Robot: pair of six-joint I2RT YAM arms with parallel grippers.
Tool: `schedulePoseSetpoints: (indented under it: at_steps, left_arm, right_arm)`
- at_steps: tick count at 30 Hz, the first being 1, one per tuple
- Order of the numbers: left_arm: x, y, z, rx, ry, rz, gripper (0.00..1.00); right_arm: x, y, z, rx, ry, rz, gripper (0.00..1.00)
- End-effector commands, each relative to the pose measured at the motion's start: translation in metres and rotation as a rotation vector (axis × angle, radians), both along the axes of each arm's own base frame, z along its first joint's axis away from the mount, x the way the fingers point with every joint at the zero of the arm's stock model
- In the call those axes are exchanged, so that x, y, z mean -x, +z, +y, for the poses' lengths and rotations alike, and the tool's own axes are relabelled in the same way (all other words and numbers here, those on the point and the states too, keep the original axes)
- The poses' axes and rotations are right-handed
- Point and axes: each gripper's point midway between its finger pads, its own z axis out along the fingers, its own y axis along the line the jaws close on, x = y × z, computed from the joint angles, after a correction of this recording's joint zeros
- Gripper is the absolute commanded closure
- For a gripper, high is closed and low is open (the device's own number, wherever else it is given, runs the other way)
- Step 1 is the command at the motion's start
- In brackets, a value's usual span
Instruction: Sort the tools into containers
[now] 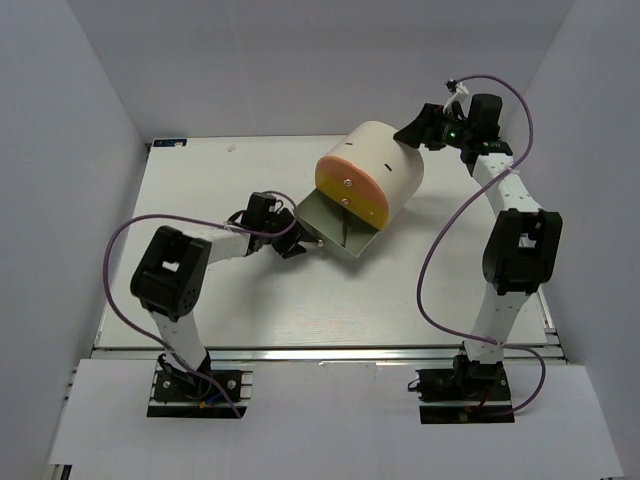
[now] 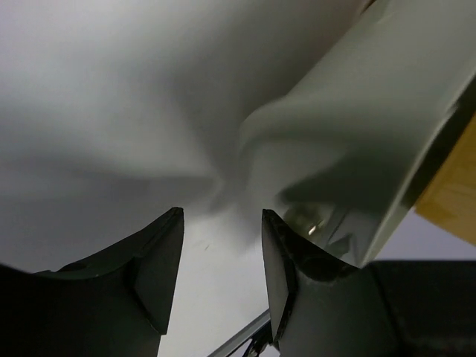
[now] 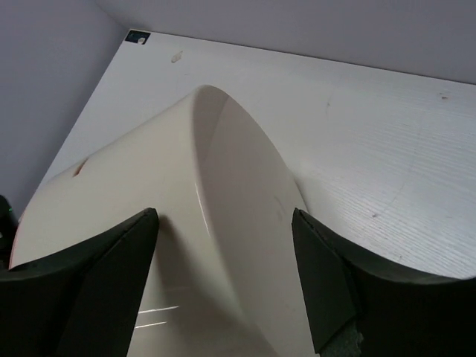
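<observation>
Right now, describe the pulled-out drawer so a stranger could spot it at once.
Find the cream drum-shaped cabinet in the middle of the white table. Its shallow grey drawer juts toward the left pincer; unlike the shut orange and yellow fronts above, it alone stands open.

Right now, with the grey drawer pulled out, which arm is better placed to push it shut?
Left. The left gripper sits open right beside the grey drawer. The right gripper is behind the cabinet, open astride its back rim, probably steadying it, and would have to reach around.
</observation>
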Motion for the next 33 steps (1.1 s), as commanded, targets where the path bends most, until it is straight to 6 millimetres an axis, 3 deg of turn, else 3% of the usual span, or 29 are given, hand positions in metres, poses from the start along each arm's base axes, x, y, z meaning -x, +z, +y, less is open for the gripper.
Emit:
schedulePoseSetpoints:
  at_steps: [1,2,3,6,13,20,23,24,26,27,28,30,31,33]
  left_arm:
    - [-0.035,0.036,-0.024,0.106,-0.075,-0.144,0.44]
    - [-0.045,0.036,-0.031,0.115,-0.081,-0.148,0.44]
    - [-0.049,0.035,-0.033,0.12,-0.085,-0.153,0.44]
    - [-0.068,0.034,-0.043,0.134,-0.095,-0.161,0.44]
    - [-0.105,0.033,-0.068,0.191,-0.131,-0.173,0.46]
    - [-0.124,0.038,-0.081,0.216,-0.138,-0.182,0.5]
    - [-0.115,0.028,-0.073,0.182,-0.117,-0.15,0.74]
    - [-0.111,0.036,-0.067,0.169,-0.104,-0.149,0.89]
    - [-0.105,0.034,-0.051,0.114,-0.059,-0.154,0.92]
    - [-0.093,0.037,-0.038,0.094,-0.04,-0.151,0.9]
    - [-0.087,0.038,-0.031,0.072,-0.032,-0.156,0.86]
    - [-0.074,0.047,-0.01,0.036,0.01,-0.175,0.71]
    - [-0.068,0.048,-0.002,0.012,0.012,-0.178,0.58]
    - [-0.056,0.047,0.017,-0.049,0.04,-0.168,0.5]
  right_arm:
    - [-0.006,0.028,0.004,-0.054,0.039,-0.052,0.25]
    - [-0.004,0.032,0.008,-0.066,0.074,-0.075,0.31]
    - [-0.001,0.026,0.01,-0.073,0.091,-0.06,0.43]
    - [0.008,0.018,0.015,-0.094,0.13,-0.031,0.59]
    - [0.021,0.003,0.017,-0.104,0.146,0.024,0.61]
    - [0.027,-0.002,0.015,-0.09,0.134,0.04,0.6]
    - [0.026,0.003,0.014,-0.082,0.126,0.023,0.53]
    - [0.025,0.006,0.013,-0.081,0.124,0.014,0.48]
    - [0.021,0.01,-0.006,-0.074,0.071,0.018,0.23]
    - [0.019,0.015,-0.008,-0.071,0.064,0.005,0.13]
    - [0.019,0.02,-0.012,-0.07,0.054,-0.006,0.11]
    - [0.014,0.028,-0.023,-0.07,0.018,-0.024,0.11]
    - [0.012,0.037,-0.027,-0.071,0.006,-0.044,0.11]
    - [0.009,0.051,-0.043,-0.073,-0.033,-0.07,0.11]
